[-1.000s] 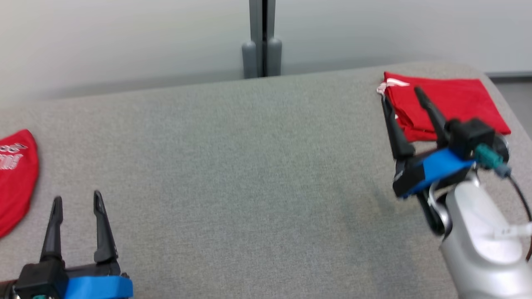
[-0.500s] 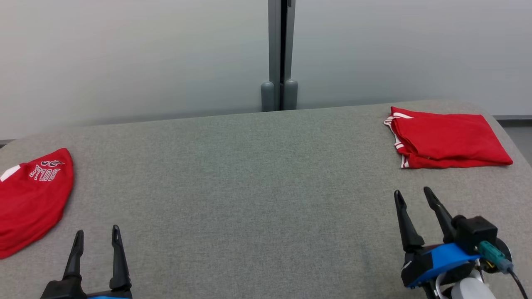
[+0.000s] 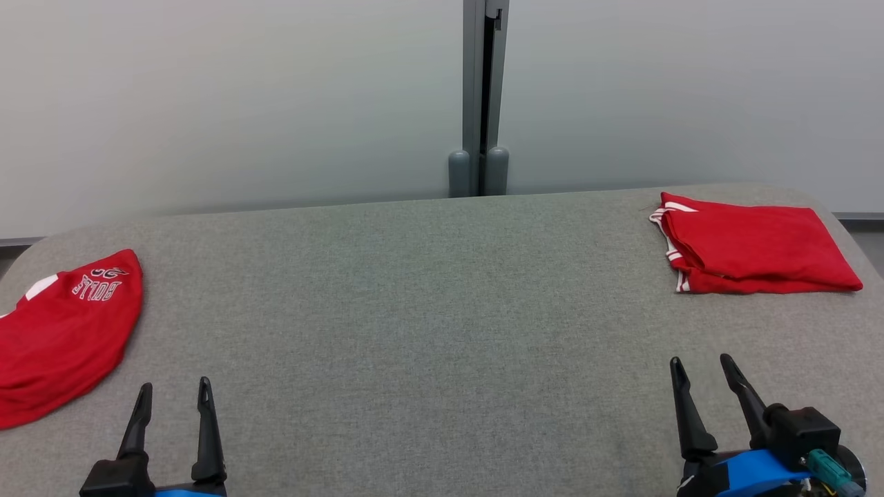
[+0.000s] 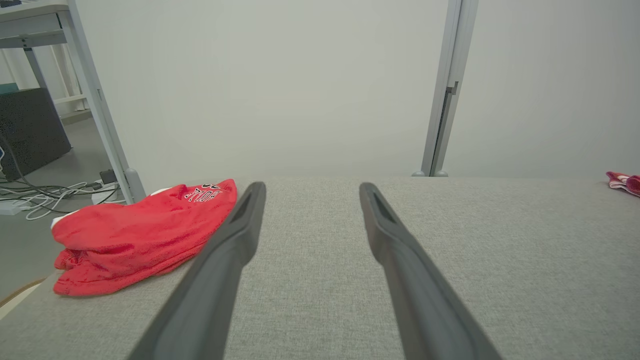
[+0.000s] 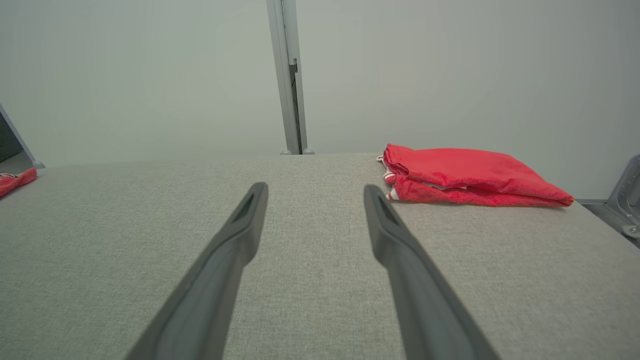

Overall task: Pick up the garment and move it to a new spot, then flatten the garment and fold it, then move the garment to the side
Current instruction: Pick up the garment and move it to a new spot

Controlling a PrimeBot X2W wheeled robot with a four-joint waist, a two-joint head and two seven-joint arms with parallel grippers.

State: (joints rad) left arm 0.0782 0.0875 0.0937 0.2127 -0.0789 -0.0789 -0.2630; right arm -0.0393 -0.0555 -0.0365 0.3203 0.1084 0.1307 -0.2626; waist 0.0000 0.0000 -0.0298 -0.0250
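Folded garment (image 3: 756, 252) lay far right on table (image 3: 442, 310); left gripper (image 3: 174, 384) and right gripper (image 3: 700, 359) stood spread apart, empty.

Grey fabric table (image 3: 442, 310), pale wall (image 3: 242, 103), grey post (image 3: 473, 90)

Grey fabric table (image 3: 428, 290): folded red garment (image 3: 753, 245) far right, crumpled red jersey (image 3: 62, 338) left edge.

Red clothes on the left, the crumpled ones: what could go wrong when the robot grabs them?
1. The crumpled red garment lies at the table's left edge, so a clumsy tug by the open left hand might drag it off.
2. The folded red garment sits near the far right corner; a careless sweep could undo the fold.
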